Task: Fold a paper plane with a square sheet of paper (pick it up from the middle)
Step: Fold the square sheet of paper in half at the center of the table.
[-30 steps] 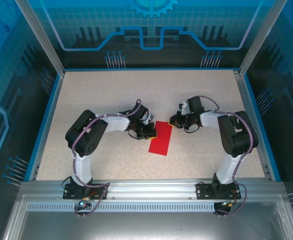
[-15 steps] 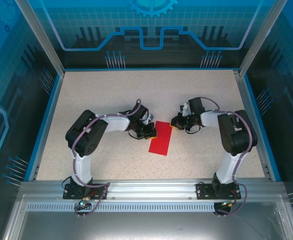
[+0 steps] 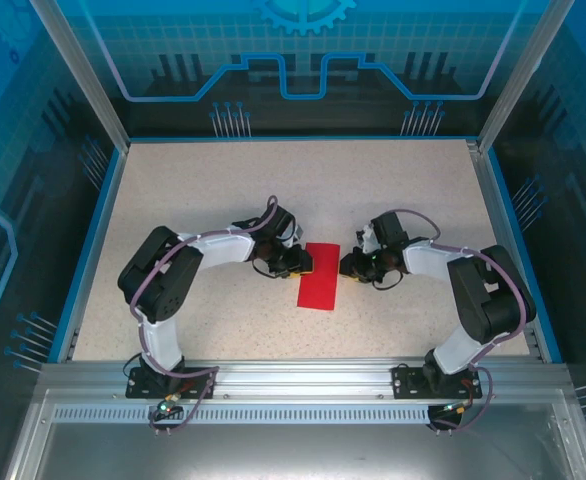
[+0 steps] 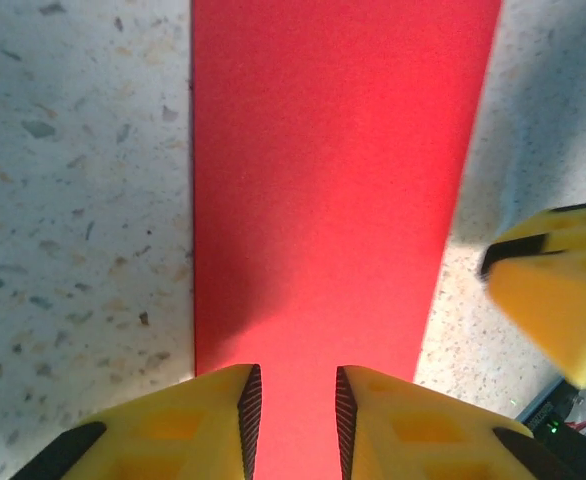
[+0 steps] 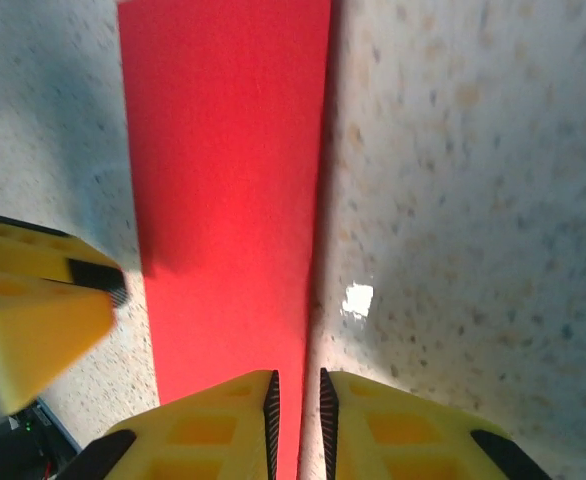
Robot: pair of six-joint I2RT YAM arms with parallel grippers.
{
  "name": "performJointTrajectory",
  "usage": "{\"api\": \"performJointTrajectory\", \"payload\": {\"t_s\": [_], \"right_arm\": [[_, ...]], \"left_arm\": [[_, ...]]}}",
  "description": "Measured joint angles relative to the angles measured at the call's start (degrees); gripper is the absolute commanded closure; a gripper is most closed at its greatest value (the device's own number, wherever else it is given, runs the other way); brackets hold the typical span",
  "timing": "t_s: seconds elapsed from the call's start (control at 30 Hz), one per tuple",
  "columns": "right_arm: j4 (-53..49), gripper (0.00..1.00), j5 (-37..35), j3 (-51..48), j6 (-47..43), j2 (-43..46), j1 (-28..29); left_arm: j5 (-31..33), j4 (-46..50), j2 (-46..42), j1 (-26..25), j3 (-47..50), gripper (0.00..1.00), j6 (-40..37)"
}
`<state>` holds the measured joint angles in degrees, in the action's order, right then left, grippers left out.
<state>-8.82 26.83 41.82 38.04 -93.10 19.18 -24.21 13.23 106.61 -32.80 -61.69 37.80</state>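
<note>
Lying flat near the middle of the table (image 3: 223, 190): one red paper (image 3: 320, 276), plain and unmarked, showing as a narrow oblong with its long sides running near to far and its near end leaning slightly left

Left gripper (image 3: 303, 262): low over the table at the middle of the left long edge of the red paper. In the left wrist view the left gripper (image 4: 292, 400) has its yellow fingers (image 4: 188, 425) parted by a modest gap, ribbed black pads facing each other; the red paper (image 4: 333, 150) fills that gap and runs on ahead, smooth and flat on the speckled top. Nothing is clamped between the pads

Right gripper (image 3: 348, 266): low over the table just beside the far right edge of the red paper, facing the left gripper across the strip. In the right wrist view the right gripper (image 5: 298, 400) has its jaws parted by a narrow slit, and the right-hand edge of the red paper (image 5: 223, 150) runs into that slit. Whether the pads touch the sheet cannot be told

Cross-sightings: a yellow finger of the right gripper (image 4: 558, 290) at the right of the left wrist view; a yellow finger of the left gripper (image 5: 33, 320) at the left of the right wrist view, both beside the paper's long edges

Table: pale speckled surface, blue-edged
</note>
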Motion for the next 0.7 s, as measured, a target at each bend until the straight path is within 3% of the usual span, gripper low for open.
{"api": "performJointTrajectory", "payload": {"t_s": [0.23,0.7], "right_arm": [[0.15,0.76,-1.05,-1.07,1.68,2.21,3.08],[1.36,0.75,-2.51,-0.96,2.67,0.11,4.15]], "left_arm": [[-0.02,-1.14,-2.14,1.79,3.43,0.54,2.23],[-2.29,-3.10,-2.14,3.19,4.74,0.51,3.89]]}}
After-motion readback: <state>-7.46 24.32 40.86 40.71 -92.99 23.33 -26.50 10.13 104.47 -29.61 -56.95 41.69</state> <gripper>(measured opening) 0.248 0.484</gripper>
